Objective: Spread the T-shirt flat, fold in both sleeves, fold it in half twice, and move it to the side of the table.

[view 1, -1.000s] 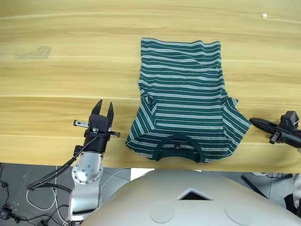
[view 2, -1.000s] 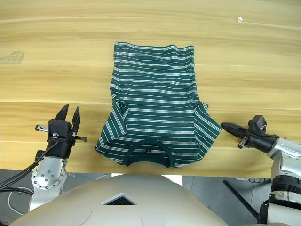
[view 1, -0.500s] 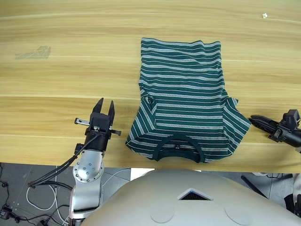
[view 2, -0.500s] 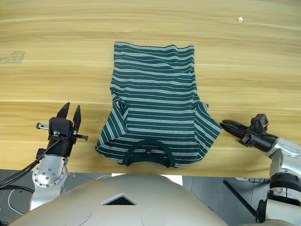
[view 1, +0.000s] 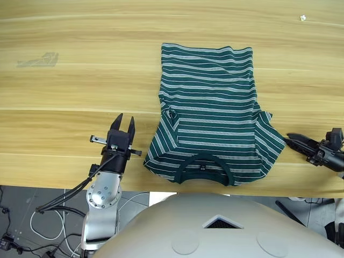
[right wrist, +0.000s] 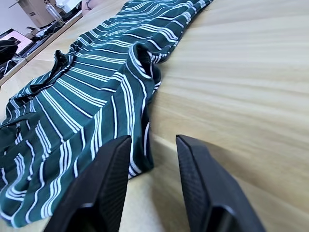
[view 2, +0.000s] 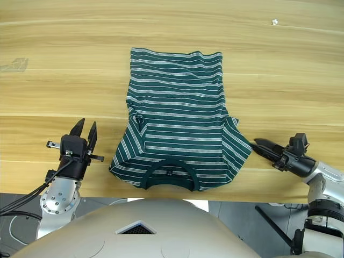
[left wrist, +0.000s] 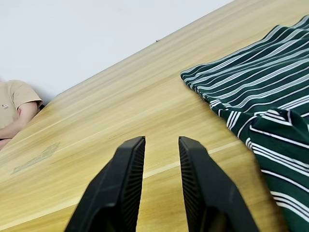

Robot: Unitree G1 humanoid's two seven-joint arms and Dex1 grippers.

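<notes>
The striped T-shirt (view 1: 209, 113) lay on the desk (view 1: 80, 80), collar at the near edge; the left end effector (view 1: 125, 119) stood beside it, fingers parted, holding nothing; the right end effector (right wrist: 152, 141), likewise parted, faced the right sleeve.

silver screw-studded wrist housings (view 1: 102, 195), black ribbed jaws, black cables (view 1: 56, 203)

This looks like a robotics lab or office workroom. A long light-wood desk (view 1: 80, 86) stands before a plain white wall (left wrist: 96, 29). Loose cables (view 1: 54, 202) trail over a grey floor (view 1: 16, 204) at its near edge, and what look like cardboard boxes (right wrist: 29, 9) stand in the background.
</notes>
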